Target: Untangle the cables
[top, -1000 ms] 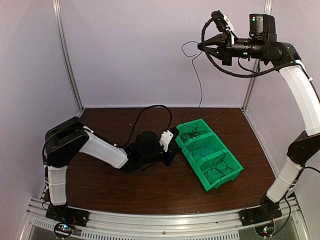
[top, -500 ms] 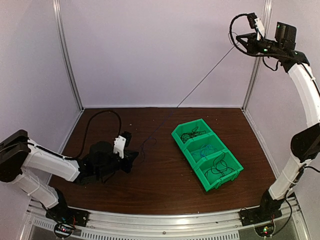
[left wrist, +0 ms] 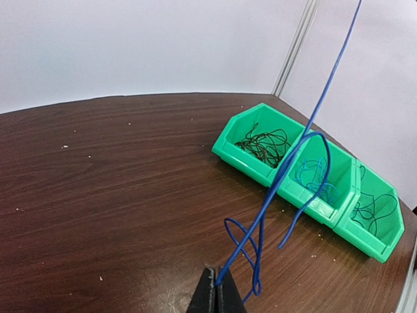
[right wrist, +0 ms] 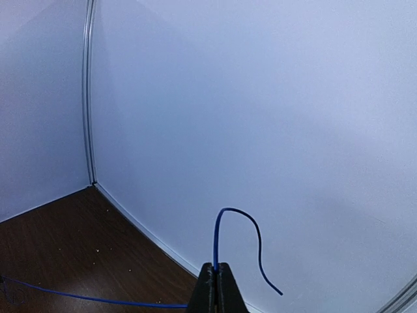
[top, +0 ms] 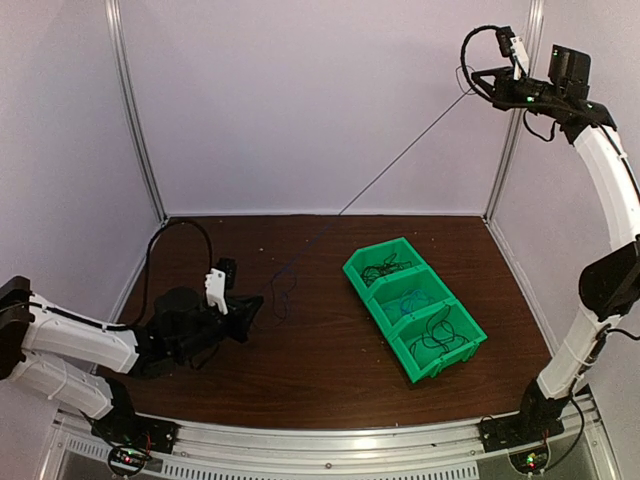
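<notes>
Since a second ago the left arm has backed off from the bin and dragged its end of the blue cable [top: 400, 157] out to the left. The right arm has hauled the other end up into the far right corner. So now that cable runs as one nearly straight line, from low over the counter [top: 300, 375] up to the top right.

Left gripper [left wrist: 215, 297] is clenched on the low end, and a couple of slack loops and a loose tail hang right beside its tips. Right gripper [right wrist: 215, 287] is pinched tight on the high end, with a short free bit curling past the fingers.

The other cables sit in the green three-part bin [left wrist: 251, 163] on the right of the counter. Black ones [top: 383, 268] are in the far slot, blue ones [top: 410, 300] in the middle, and more black ones [top: 440, 335] in the near slot.

Counter is dark brown wood with a few pale specks. Walls [top: 300, 100] are plain pale lilac, with metal posts [top: 135, 130] at the far corners.
</notes>
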